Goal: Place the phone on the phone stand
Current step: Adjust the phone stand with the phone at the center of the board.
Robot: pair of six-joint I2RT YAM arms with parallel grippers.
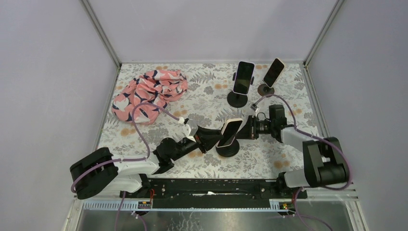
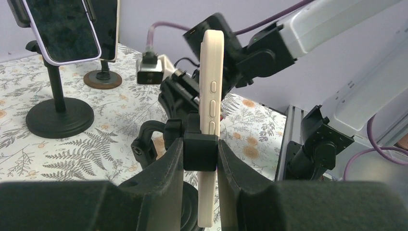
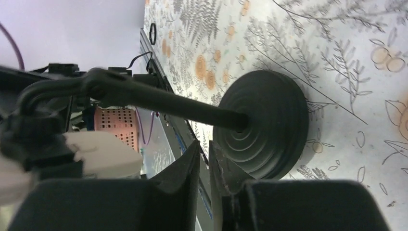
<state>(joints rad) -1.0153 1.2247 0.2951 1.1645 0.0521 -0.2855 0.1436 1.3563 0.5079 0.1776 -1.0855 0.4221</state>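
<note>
Floral table [image 1: 269, 159] — phone [image 1: 230, 132] upright in stand [image 1: 227, 150].

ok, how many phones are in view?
3. Far phone on black stand, far-right phone on brown-based stand, near phone clamped in near stand. None looks hidden.

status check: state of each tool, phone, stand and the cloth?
left tool: shut on clamp
right tool: shut, nothing visible between its fingers, by the near stand's base
cream phone: tilted, sitting in the clamp
near stand: upright
back-left phone: mounted, screen dark
back-right phone: mounted, screen dark
cloth: crumpled
</note>
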